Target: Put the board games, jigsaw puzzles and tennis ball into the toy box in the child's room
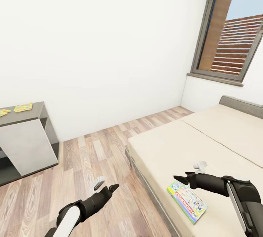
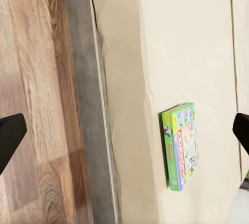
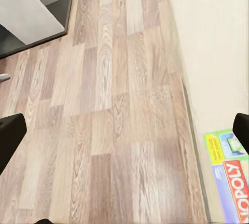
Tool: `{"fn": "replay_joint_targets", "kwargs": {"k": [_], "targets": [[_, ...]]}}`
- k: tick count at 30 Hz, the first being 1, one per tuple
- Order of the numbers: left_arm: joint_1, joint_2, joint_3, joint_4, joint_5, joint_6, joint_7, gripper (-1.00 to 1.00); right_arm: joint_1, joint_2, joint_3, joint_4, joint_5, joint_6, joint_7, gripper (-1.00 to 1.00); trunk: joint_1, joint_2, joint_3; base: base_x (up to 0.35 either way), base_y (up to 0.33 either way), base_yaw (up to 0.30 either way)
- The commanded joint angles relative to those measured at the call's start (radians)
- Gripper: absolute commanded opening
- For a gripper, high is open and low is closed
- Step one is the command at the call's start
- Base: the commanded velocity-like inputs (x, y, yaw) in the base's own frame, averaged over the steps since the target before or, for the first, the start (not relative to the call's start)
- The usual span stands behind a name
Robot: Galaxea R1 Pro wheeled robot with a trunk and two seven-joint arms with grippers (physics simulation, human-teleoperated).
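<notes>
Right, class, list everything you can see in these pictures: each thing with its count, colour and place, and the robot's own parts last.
Board game: one, green-edged with red title band, flat on the bed near its floor-side edge.
Jigsaw puzzles: two, yellow, blue and pink patterned, on the dark cabinet top.
Bed: one, beige mattress, grey frame, by the window.
Cabinet: one, dark grey.
Window: one, dark-framed.
Floor: wood planks.
Left gripper: black, open, over the floor.
Right gripper: black, open, above the bed.
</notes>
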Motion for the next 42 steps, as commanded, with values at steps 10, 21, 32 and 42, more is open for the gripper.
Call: {"fn": "replay_joint_targets", "kwargs": {"k": [10, 21, 32, 42], "targets": [[-0.038, -0.016, -0.002, 0.080, 0.010, 0.000, 0.007, 1.00, -0.037, -0.001, -0.045, 0.042, 0.011, 0.004, -0.040, 1.00, 0.038, -0.071, -0.038, 0.000, 0.000, -0.161], [-0.054, -0.027, -0.002, 0.115, 0.008, -0.001, 0.005, 1.00, -0.050, -0.001, -0.056, 0.059, 0.010, 0.004, -0.051, 1.00, 0.081, -0.148, -0.080, 0.000, 0.000, -0.178], [-0.057, -0.030, -0.002, 0.122, 0.006, -0.002, 0.004, 1.00, -0.052, -0.001, -0.060, 0.063, 0.009, -0.001, -0.052, 1.00, 0.123, -0.225, -0.118, 0.000, 0.000, -0.075], [-0.058, -0.030, -0.003, 0.124, 0.006, -0.003, 0.004, 1.00, -0.051, -0.001, -0.061, 0.064, 0.010, -0.010, -0.051, 1.00, 0.161, -0.295, -0.150, 0.000, 0.000, -0.011]]}}
